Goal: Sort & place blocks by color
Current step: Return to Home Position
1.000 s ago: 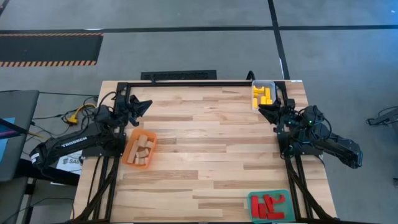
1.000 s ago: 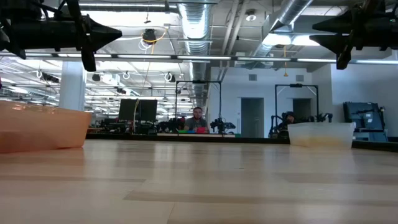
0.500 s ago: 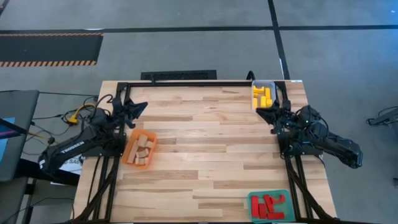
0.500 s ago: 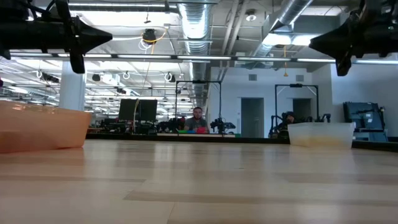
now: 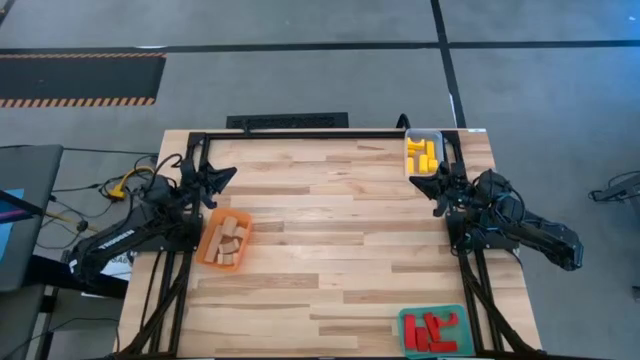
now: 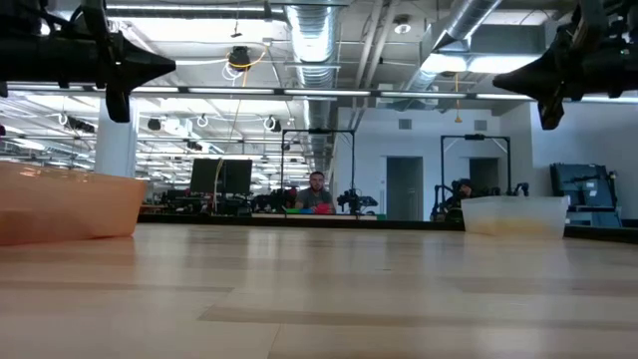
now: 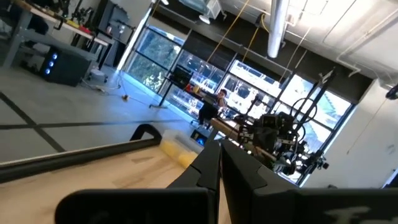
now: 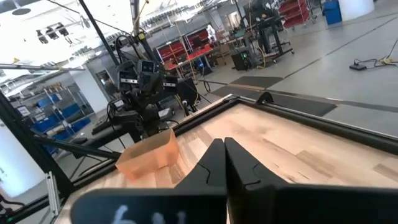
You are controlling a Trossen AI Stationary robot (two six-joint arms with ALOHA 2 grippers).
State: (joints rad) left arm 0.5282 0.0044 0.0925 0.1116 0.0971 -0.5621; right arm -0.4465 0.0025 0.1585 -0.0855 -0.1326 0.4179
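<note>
The blocks lie sorted in three trays. Plain wooden ones fill the orange tray [image 5: 226,240] at the left, yellow ones the clear tray [image 5: 421,152] at the far right corner, and red ones the green tray [image 5: 432,330] at the near right corner. My left gripper [image 5: 232,172] hovers shut above the table's left edge, just beyond the orange tray, its fingers [image 7: 221,152] closed with nothing between them. My right gripper [image 5: 426,177] hovers shut above the right edge, just in front of the clear tray; its fingers [image 8: 224,149] hold nothing. Both point level, inward over the table.
The wooden tabletop [image 5: 330,230] between the trays carries no loose blocks. A black frame [image 5: 300,134] runs along the far edge and down both sides. In the low view the orange tray [image 6: 65,204] and clear tray [image 6: 513,214] stand under the raised grippers. A person [image 6: 316,189] sits far behind.
My right gripper has shut its fingers on nothing, staying above the right edge. My left arm has folded back, drawing its shut gripper a little toward the table's left edge. The trays and blocks have not moved.
</note>
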